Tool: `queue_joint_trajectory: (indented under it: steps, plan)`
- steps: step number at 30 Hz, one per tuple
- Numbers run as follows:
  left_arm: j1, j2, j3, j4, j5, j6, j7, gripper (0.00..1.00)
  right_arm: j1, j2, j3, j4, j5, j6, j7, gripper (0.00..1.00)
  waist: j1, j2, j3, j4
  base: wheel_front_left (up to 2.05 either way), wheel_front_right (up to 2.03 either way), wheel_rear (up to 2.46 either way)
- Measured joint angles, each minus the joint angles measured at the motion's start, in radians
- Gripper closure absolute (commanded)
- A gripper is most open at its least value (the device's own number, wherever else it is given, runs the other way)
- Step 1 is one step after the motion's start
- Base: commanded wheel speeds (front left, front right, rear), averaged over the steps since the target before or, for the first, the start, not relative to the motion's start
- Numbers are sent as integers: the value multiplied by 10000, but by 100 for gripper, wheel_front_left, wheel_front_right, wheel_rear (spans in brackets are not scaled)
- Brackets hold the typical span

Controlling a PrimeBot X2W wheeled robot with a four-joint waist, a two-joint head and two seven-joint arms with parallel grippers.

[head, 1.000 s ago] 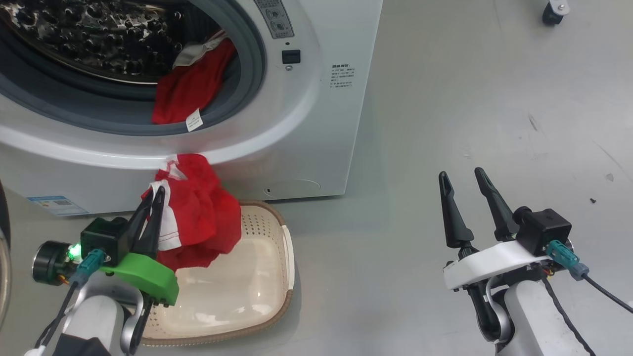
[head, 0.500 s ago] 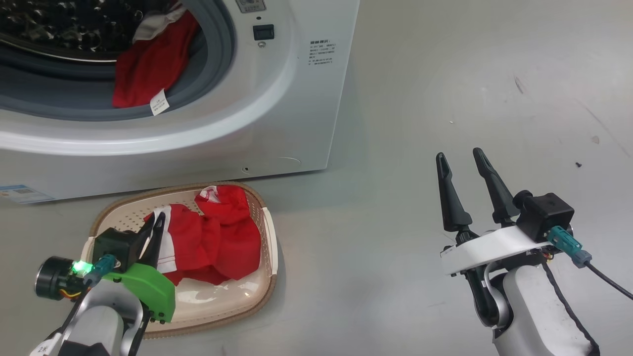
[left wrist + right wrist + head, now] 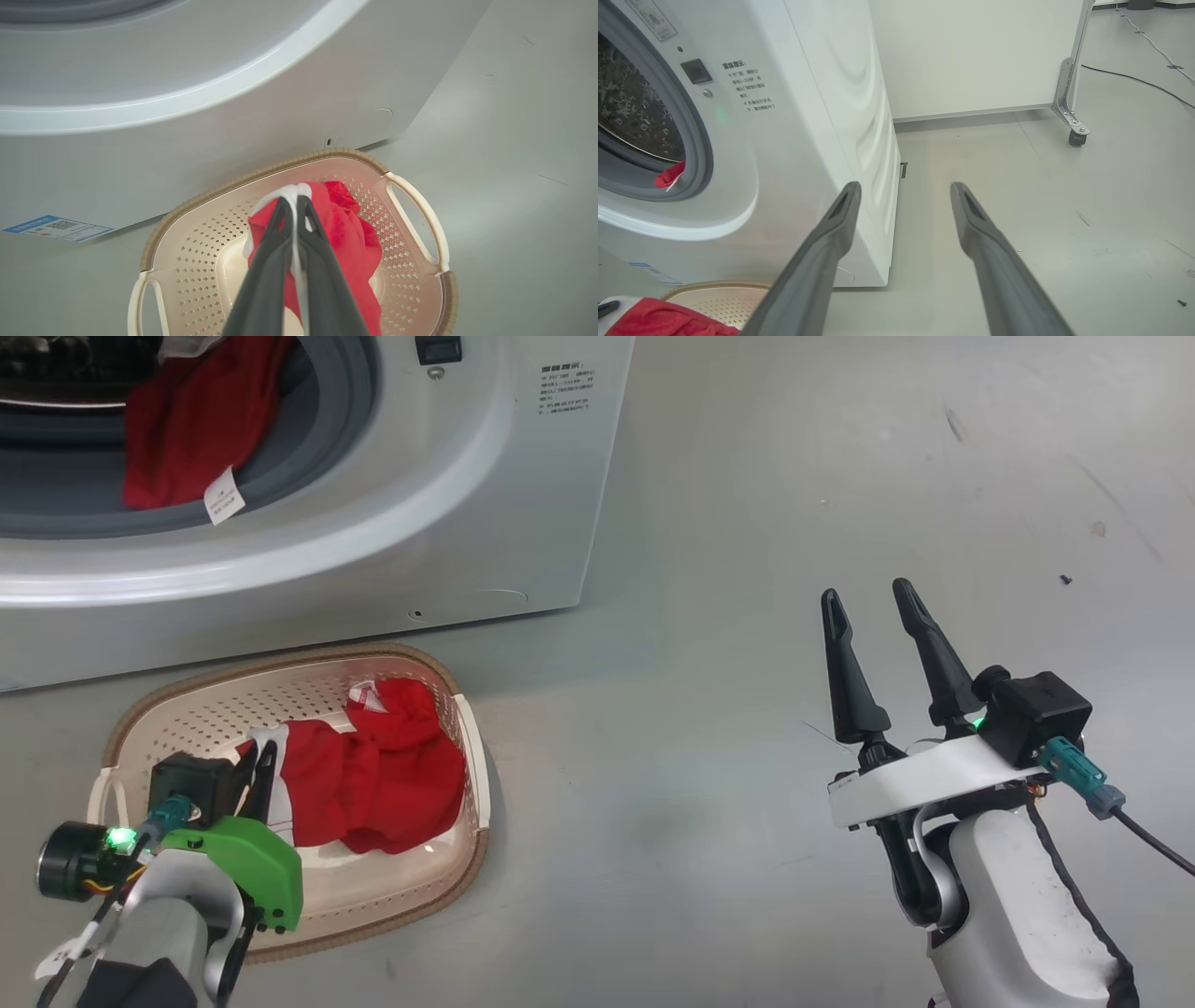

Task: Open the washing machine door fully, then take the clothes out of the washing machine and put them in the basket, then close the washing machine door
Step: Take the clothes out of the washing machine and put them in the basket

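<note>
Red clothes [image 3: 383,775] lie in the basket [image 3: 233,700]; your left gripper [image 3: 261,749] clamps their white edge; your right gripper [image 3: 865,593] gapes empty, well apart from the basket.

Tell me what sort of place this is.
Probably a lab or test hall staged as a laundry corner, not a home: a washing machine stands free on a plain grey floor, beside a white partition panel on a caster, with a loose cable.
</note>
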Motion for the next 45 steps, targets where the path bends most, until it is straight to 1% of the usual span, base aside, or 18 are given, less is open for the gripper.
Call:
queue_joint_trajectory:
  steps: [14,23,24,25,30,32,36,41,45]
  plan:
    - [-727,123,130,1352,2,13,105,100,-230,13,-257,-184,-2,-2,0,0,0,0,905,-317,0,0,0]
    - [-1075,79,167,2136,-27,17,61,100,-356,17,-376,-186,-21,0,0,0,0,0,1038,-265,0,0,0]
    - [-1113,40,196,2228,-48,29,61,64,-356,21,-416,-184,-23,0,0,0,0,0,1029,-247,0,0,0]
    - [-1145,-2,201,2360,-69,29,61,0,-359,23,-451,-182,-29,0,0,0,0,0,1013,-226,0,0,0]
    - [-1193,-157,209,2696,-94,31,-12,0,-362,23,-472,-144,-94,0,0,0,0,0,900,-142,0,0,0]
    - [-1196,-201,207,2805,-94,104,-117,0,-362,23,-477,-111,-96,0,0,0,0,0,827,-102,0,0,0]
    - [-1203,-282,165,2930,-94,105,-458,0,-362,23,-504,-36,-96,0,0,0,0,0,645,-24,0,0,0]
    - [-1208,-568,130,3064,-98,102,-907,0,-362,23,-566,59,-109,0,0,0,0,0,348,101,0,0,0]
    - [-1223,-629,100,3064,-100,90,-1321,0,-360,23,-623,150,-113,0,0,0,0,0,59,229,0,0,0]
